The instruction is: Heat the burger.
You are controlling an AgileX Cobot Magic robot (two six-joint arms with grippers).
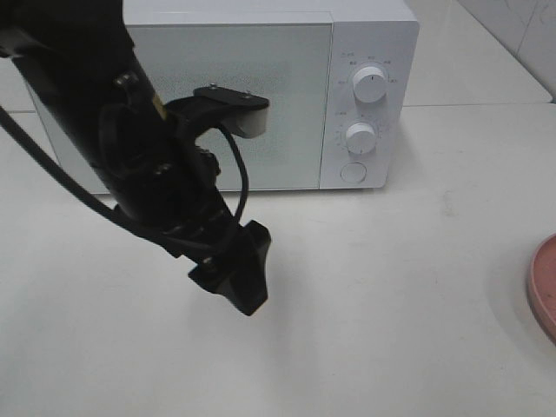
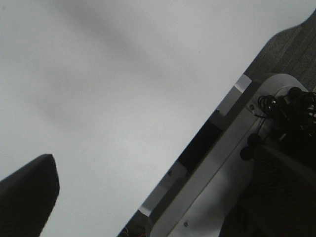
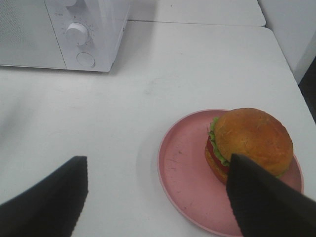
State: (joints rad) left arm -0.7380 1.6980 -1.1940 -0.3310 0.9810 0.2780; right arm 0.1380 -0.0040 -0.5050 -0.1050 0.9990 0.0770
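The burger (image 3: 252, 136), with a golden-brown bun, green lettuce and a red layer, sits on the right part of a pink plate (image 3: 185, 177). My right gripper (image 3: 158, 163) hovers open just short of the plate, one finger on either side of the view. Its right finger (image 3: 261, 197) hides the burger's near edge. In the exterior high view only the plate's rim (image 1: 543, 282) shows at the right edge, and the burger is out of view there. My left gripper (image 1: 236, 280) points down over the bare table in front of the microwave. One of its fingers (image 2: 27, 195) shows, with nothing held.
A white microwave (image 1: 261, 87) stands at the back with its door shut and two knobs (image 1: 369, 85) above a round button. It also shows as the microwave (image 3: 74, 29) in the right wrist view. The table edge (image 2: 197, 153) and the robot base (image 2: 286, 108) lie behind the left arm.
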